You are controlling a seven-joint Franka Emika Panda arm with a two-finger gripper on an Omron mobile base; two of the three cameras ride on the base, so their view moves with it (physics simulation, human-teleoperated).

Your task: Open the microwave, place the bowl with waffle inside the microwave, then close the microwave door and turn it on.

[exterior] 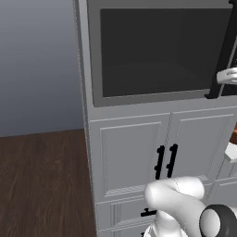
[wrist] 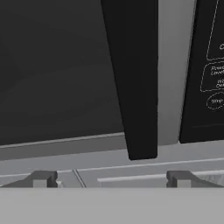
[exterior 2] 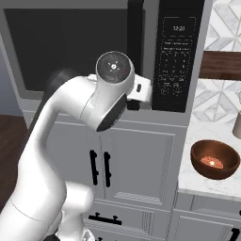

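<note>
The microwave (exterior: 162, 51) is built in above grey cabinets, and its door (exterior 2: 70, 47) with the dark glass window is shut. On the door's right side runs a black vertical bar handle (wrist: 133, 78), with the dark control strip (exterior 2: 176, 56) beside it. My gripper (wrist: 111, 180) is open, level with the handle's lower end and just in front of it, with one fingertip (wrist: 43, 179) on each side of that line. The hand's white body (exterior: 227, 76) sits by the handle's foot. A brown bowl (exterior 2: 215, 159) with the waffle inside stands on the counter to the right of the microwave.
Two grey cabinet doors with short black handles (exterior: 165, 162) sit below the microwave, with a drawer (exterior 2: 102, 219) under them. The white marble counter (exterior 2: 202, 190) lies at the right below a patterned tile wall. Dark wood floor (exterior: 41, 185) spreads to the left.
</note>
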